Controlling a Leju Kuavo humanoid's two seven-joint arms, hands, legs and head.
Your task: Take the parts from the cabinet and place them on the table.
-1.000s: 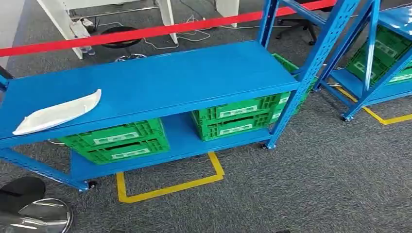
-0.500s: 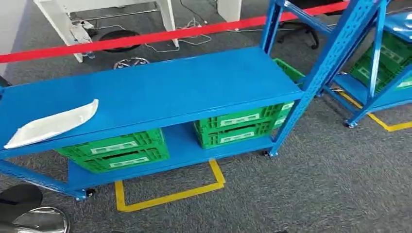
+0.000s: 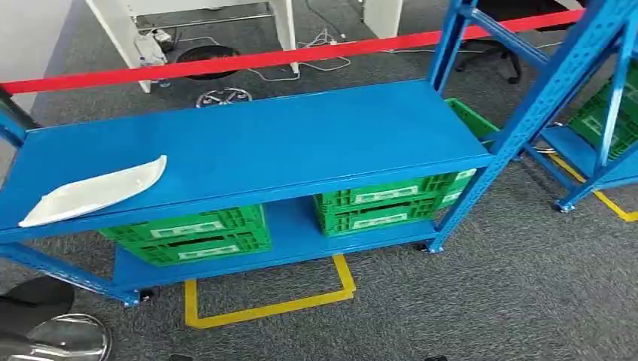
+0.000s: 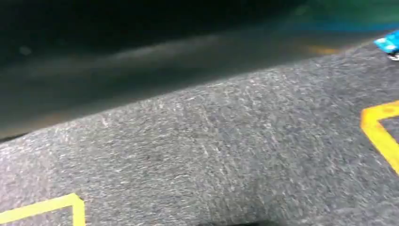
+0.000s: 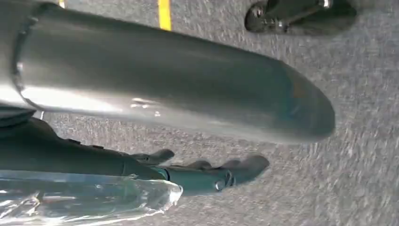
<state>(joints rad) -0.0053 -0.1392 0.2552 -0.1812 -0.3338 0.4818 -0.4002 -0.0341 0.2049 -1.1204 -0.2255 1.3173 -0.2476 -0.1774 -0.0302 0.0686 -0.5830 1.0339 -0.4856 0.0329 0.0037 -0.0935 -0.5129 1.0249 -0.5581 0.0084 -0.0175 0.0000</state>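
Observation:
A long white part (image 3: 94,191) lies flat on the left end of the top shelf of a blue rack (image 3: 286,143); the rest of that shelf is bare. My right hand (image 5: 188,141) hangs over grey carpet. Its thick grey thumb (image 5: 164,89) stretches out, apart from the darker fingers (image 5: 207,174), and only carpet shows in the gap between them. A strip of clear plastic (image 5: 80,197) lies on the far side of the fingers; I cannot tell what it belongs to.
Green crates (image 3: 192,233) (image 3: 384,203) stand on the rack's lower shelf. A second blue rack (image 3: 594,150) with green crates stands at right. Red tape (image 3: 226,62) runs behind. Yellow floor marks (image 3: 263,304) sit before the rack, and a stool (image 3: 45,331) stands at lower left.
The whole picture has shifted a little down and to the right, so the camera moved. The white part stays on the shelf where it was.

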